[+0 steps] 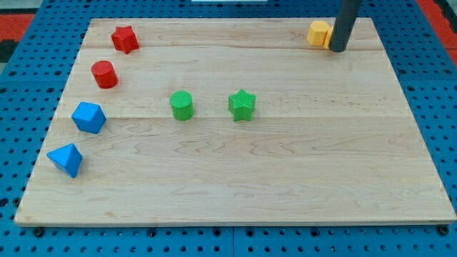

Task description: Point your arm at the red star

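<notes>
No writing or brand mark shows anywhere on the wooden worktop (300, 178), and no hand is in view: the arm ends in a dark rod whose tip (337, 50) rests at the view's top right, touching the yellow block (319, 33). The red star (125, 38) lies well apart at the view's top left, with nothing between it and the tip. Below it come a red cylinder (104, 74), a blue block (88, 117) and a blue pyramid-like block (66, 159), while a green cylinder (182, 105) and green star (242, 105) sit mid-board.
</notes>
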